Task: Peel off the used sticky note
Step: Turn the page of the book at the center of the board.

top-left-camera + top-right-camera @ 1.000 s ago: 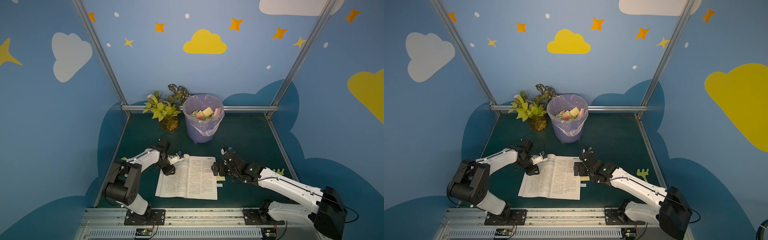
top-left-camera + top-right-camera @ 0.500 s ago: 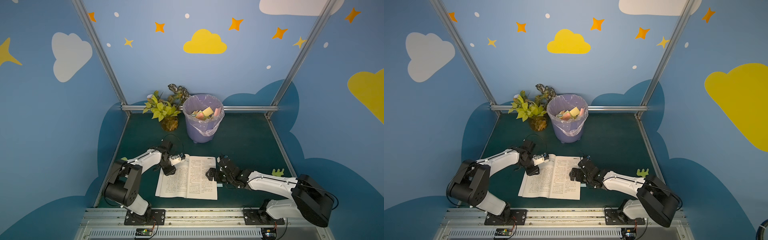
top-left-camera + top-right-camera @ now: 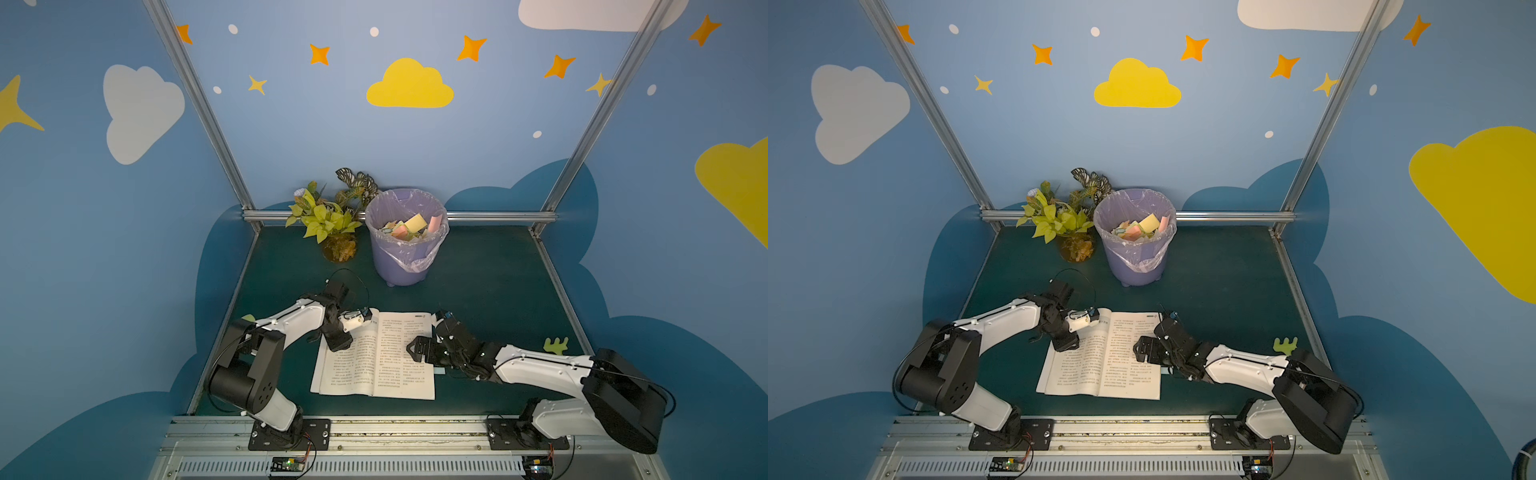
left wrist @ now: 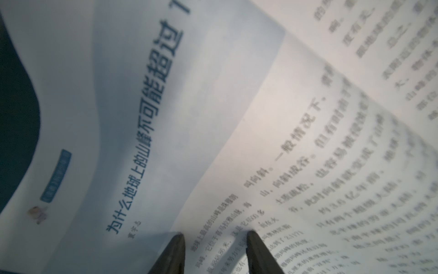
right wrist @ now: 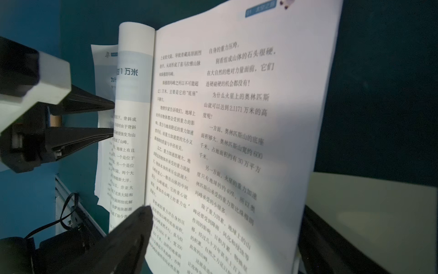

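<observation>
We are judging the task barely begun: the open book point(image 3: 374, 361) is lying low in the centre of both top views, nothing peeled yet; our left gripper point(image 4: 215, 234) is pressing its left page, jaws partly apart and empty; our right gripper point(image 3: 428, 337) is hovering over the right edge, spread wide, gripping nothing. The sticky note point(image 3: 439, 370) is showing there as a small pale tab, flat, mostly hidden.

The left arm point(image 3: 291, 324) reaches inward and low, and the left gripper point(image 4: 214, 236) has its fingers point(image 4: 175, 253) a narrow gap apart, pinching nothing. The right arm point(image 3: 540, 368) stretches low and inward, with the right gripper point(image 3: 426, 336) spread wide and empty.
</observation>
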`<state>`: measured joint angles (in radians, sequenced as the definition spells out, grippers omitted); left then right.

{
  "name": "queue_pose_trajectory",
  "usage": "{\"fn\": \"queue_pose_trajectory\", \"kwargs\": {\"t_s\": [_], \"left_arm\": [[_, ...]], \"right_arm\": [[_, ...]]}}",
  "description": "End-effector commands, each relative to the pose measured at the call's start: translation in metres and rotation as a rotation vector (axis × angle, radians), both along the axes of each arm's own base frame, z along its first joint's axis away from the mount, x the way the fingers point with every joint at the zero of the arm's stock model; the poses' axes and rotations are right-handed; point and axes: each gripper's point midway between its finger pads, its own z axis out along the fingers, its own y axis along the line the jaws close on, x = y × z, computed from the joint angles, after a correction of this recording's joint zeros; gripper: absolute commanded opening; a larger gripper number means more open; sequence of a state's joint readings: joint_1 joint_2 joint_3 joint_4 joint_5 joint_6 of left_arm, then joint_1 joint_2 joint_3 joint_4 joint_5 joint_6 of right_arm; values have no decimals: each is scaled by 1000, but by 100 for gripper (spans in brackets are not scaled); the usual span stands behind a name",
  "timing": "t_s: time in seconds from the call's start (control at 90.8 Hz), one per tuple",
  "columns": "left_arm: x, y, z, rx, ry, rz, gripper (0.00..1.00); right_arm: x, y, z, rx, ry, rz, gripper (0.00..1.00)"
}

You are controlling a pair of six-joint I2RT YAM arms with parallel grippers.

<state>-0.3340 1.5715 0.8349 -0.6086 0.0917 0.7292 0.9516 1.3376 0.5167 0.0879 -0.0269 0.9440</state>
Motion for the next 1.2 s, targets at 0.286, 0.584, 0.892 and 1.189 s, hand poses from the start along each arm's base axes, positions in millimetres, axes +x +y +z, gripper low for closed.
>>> {"fn": "queue_pose_trajectory", "kwargs": {"t_s": [0.286,0.584,0.892,1.189], "left_arm": [[-20,-1,-12,1,68,-13,45],[-20,-1,-12,2,63,-13,45],[-19,-1,-12,2,59,-10,45],[-18,-2,-10,-7,54,-9,45]], "right_arm": [[-9,11,36,108,-70,21,97],[-12,25,16,122,-13,43,89],[-14,29,19,141,-12,52,72],[-15,35,40,176,-46,68,15]]}}
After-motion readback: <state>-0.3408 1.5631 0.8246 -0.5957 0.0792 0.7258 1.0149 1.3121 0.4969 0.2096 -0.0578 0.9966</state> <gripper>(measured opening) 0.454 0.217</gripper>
